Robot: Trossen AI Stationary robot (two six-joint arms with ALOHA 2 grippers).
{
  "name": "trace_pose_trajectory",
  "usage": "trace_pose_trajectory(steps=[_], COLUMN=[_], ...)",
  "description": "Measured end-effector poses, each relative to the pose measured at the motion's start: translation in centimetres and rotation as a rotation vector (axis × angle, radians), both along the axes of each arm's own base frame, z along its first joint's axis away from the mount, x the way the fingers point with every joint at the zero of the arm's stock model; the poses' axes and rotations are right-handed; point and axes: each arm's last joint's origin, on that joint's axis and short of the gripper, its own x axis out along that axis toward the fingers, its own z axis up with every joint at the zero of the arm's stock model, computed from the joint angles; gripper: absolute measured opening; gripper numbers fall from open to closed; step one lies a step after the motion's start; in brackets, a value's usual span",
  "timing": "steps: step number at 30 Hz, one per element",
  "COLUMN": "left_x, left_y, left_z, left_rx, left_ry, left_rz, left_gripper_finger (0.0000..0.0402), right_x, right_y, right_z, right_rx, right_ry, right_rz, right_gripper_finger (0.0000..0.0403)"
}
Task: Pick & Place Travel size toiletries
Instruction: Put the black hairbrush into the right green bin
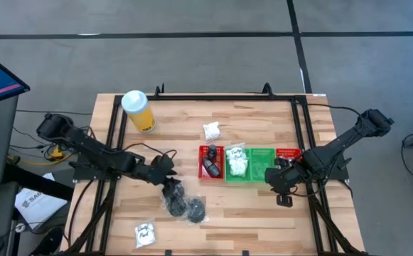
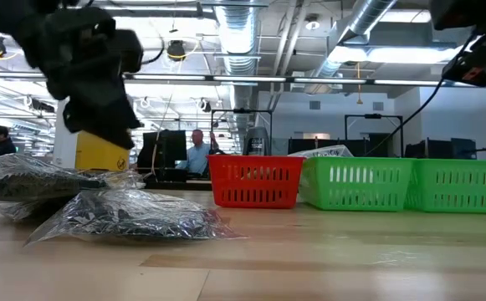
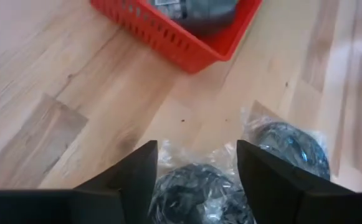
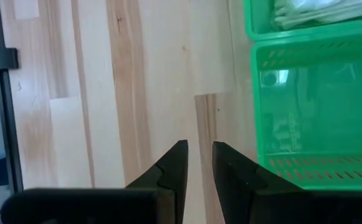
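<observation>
While the left end effector is held low over the desk, its two fingers are spread apart, and a clear bag of black round pieces is seen between them in the left wrist view; whether the fingers touch the bag cannot be told. A second bag of black pieces lies just beside the first, on the side away from the left arm's base. In the low view both bags are seen lying flat on the wood.

A red tray is placed near the middle of the desk, with a dark item inside it. A green tray is set against it and holds white crinkly sachets; a further green tray follows, and a red tray ends the row. One white sachet lies on the bare wood beyond the trays, and another lies near the front edge of the desk. A yellow cylinder with a white lid stands toward the far left corner.

The right end effector is held just beside the row of trays at its right end, above bare wood. Its fingers are nearly closed, with a narrow gap between them and nothing held.
</observation>
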Motion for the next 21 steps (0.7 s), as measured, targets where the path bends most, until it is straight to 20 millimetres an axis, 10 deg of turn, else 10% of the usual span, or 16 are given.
trace_pose_trajectory(steps=[21], left_x=[-2.2], left_y=[1.2], left_z=[-3.9], left_rx=[-0.055], left_ry=[-0.038], left_rz=[0.052], left_gripper_finger=[0.0216], right_x=[0.1], right_y=[0.0], right_z=[0.0], right_rx=[0.003], right_ry=[-0.005], right_rz=[0.000], right_gripper_finger=[0.0066])
